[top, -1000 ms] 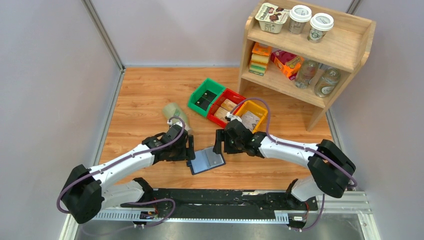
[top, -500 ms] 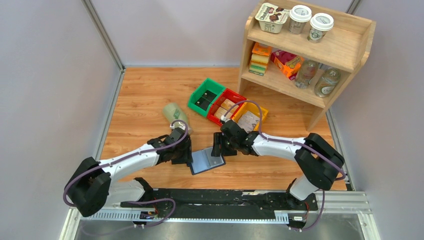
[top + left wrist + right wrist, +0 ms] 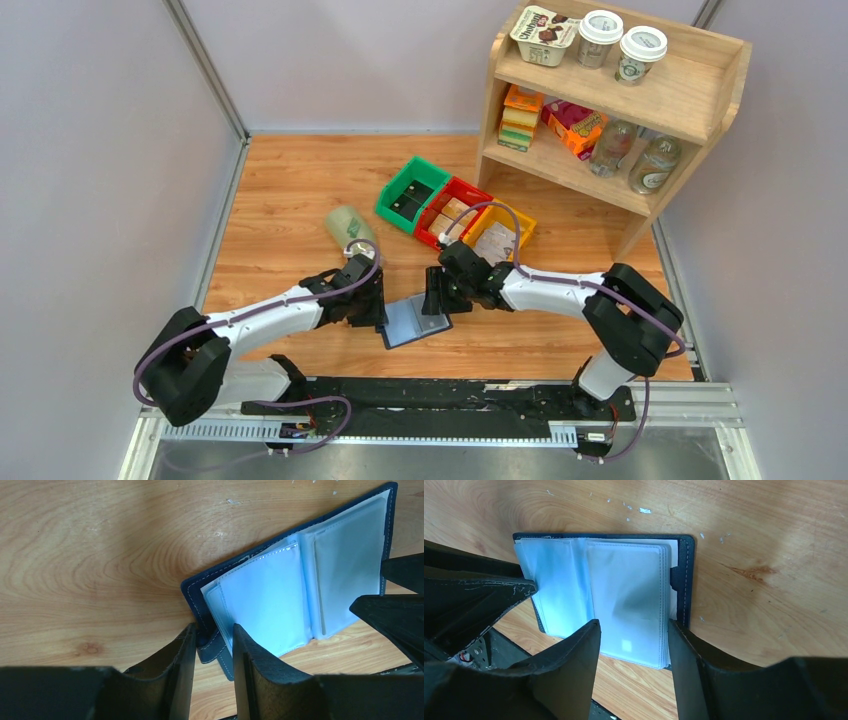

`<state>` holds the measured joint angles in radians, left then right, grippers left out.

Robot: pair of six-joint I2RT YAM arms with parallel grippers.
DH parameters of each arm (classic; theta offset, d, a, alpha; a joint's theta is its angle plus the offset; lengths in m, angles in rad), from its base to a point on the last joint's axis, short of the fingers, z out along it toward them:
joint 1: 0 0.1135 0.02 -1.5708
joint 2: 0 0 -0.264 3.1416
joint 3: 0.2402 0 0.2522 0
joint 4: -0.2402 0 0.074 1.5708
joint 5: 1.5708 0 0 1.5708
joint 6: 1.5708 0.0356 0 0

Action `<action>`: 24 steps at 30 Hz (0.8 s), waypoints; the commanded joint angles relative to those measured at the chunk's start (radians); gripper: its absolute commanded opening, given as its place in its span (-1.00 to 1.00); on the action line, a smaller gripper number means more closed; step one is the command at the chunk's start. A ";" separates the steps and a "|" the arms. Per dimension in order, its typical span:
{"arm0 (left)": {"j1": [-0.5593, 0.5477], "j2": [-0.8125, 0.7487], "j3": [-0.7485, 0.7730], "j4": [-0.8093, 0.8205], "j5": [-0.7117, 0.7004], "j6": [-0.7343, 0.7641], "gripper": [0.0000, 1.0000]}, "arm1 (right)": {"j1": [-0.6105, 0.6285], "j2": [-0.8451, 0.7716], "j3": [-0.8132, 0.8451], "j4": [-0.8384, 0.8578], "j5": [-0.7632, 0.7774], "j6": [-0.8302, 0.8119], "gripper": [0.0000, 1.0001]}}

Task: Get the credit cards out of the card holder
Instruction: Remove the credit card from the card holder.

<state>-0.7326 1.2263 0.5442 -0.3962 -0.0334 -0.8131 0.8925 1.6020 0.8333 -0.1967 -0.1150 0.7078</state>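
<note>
The card holder (image 3: 415,320) lies open on the wood table between both grippers, its navy cover (image 3: 192,592) down and its pale sleeves (image 3: 270,600) up. The credit cards (image 3: 624,585) sit inside the sleeves and are hard to tell from them. My left gripper (image 3: 212,632) is closing on the holder's left edge, by the snap tab (image 3: 210,650). In the top view it (image 3: 383,312) sits at the holder's left side. My right gripper (image 3: 633,625) is open, its jaws straddling the right stack of sleeves. In the top view it (image 3: 435,297) is at the holder's far right corner.
Green (image 3: 412,192), red (image 3: 450,212) and yellow (image 3: 503,232) bins stand just behind the right gripper. A pale green cup (image 3: 350,228) lies on its side behind the left gripper. A wooden shelf (image 3: 620,100) with packs and bottles stands at the back right.
Both grippers have closed in on the card holder, the right one moving left. The holder has shifted slightly.
</note>
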 commanded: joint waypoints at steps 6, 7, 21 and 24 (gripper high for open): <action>-0.004 0.027 -0.013 0.025 0.009 -0.006 -0.29 | 0.019 0.012 0.047 0.016 -0.029 -0.036 0.01; -0.004 0.025 -0.015 0.025 0.009 -0.006 -0.30 | 0.019 0.004 0.050 0.014 -0.034 -0.037 0.01; -0.004 0.018 -0.015 0.025 0.004 -0.009 -0.40 | 0.063 -0.039 0.128 -0.001 -0.101 -0.083 0.01; -0.004 0.018 -0.013 0.026 0.003 -0.011 -0.41 | 0.066 -0.034 0.122 0.009 -0.115 -0.085 0.01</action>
<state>-0.7326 1.2324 0.5442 -0.3641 -0.0261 -0.8143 0.9470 1.5986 0.9283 -0.2207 -0.1875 0.6418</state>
